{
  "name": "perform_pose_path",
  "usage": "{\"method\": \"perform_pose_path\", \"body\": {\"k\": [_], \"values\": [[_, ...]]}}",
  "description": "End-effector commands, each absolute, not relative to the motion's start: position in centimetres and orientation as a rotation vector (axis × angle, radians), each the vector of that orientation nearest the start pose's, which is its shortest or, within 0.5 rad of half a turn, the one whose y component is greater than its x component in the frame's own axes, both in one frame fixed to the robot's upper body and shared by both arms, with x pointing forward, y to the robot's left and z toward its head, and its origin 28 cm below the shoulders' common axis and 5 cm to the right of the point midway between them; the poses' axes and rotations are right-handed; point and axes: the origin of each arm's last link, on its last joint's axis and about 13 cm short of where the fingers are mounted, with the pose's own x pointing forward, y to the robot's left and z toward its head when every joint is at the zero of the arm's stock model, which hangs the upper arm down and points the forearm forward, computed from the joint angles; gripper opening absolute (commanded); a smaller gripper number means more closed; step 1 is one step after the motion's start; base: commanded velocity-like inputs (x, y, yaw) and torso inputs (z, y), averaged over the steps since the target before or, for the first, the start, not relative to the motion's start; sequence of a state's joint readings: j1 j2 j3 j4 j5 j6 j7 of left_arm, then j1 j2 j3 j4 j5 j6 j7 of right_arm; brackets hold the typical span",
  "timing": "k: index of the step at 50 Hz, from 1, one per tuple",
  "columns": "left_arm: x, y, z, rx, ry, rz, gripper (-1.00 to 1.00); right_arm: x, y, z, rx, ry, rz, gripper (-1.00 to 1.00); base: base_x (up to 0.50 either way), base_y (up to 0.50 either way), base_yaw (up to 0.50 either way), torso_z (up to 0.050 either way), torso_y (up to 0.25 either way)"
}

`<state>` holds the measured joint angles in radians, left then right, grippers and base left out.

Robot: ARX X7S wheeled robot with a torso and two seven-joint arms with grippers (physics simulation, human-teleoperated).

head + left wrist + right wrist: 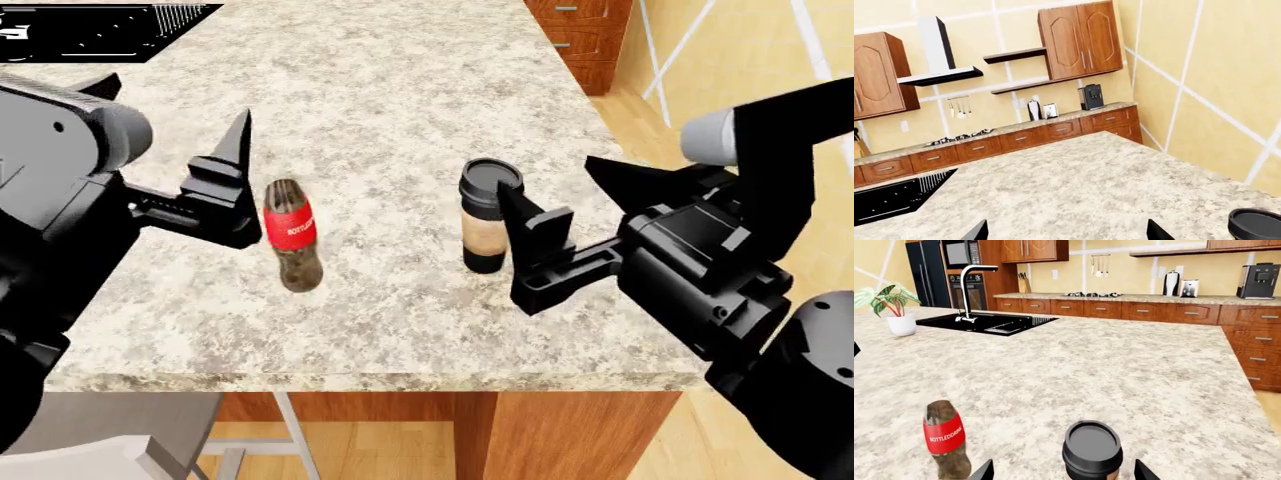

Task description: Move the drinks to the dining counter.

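The pale speckled bench (400, 90) fills most of the head view, a black sink (94, 30) at its 11 o'clock corner and a wood base below the near edge. Both drinks already stand upright on it near that edge.

The right gripper (534, 245) sits at 4 o'clock, jaws spread wide and empty; the right wrist view shows the cork-sleeved cup (485, 215) centred between its fingertips, so a retreat looks imminent. The left gripper (227, 190) is at 9 o'clock, also wide open and holding nothing, just beside the cola bottle (291, 235).

The cup's black lid (1092, 450) is wider than its sleeve, so a grip taken too high would likely bear on the rim and pop or tip the cup.

The bottle is slim and tall; from the head view the left gripper seems beside rather than around it, and a sideways approach could knock it over toward the near edge.
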<state>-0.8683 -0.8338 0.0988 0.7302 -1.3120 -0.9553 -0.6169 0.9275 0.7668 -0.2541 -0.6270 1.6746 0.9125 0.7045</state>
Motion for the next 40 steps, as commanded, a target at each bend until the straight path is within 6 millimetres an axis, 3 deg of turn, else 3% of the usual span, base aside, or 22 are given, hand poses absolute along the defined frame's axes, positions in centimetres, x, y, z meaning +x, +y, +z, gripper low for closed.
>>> {"method": "perform_pose_path", "body": {"k": [1,8,18,40], "values": [[18.3,26.7,30.7,0.103,-0.4,-0.144,1.0,20.0,-12.6,29.1,0.027,-0.088,0.41,1.0,0.0,0.0,0.0,0.0,0.0],[17.4,27.6,32.2,0.009,-0.48,-0.068,1.0,18.3,-13.2,32.3,0.036,-0.25,0.338,1.0,0.0,0.0,0.0,0.0,0.0],[15.7,28.4,33.7,-0.028,-0.529,-0.007,1.0,16.0,-13.0,34.6,0.016,-0.344,0.323,1.0,0.0,0.0,0.0,0.0,0.0],[12.2,30.0,36.7,-0.002,-0.592,0.09,1.0,12.7,-14.2,37.0,0.001,-0.454,0.205,1.0,0.0,0.0,0.0,0.0,0.0]]}}
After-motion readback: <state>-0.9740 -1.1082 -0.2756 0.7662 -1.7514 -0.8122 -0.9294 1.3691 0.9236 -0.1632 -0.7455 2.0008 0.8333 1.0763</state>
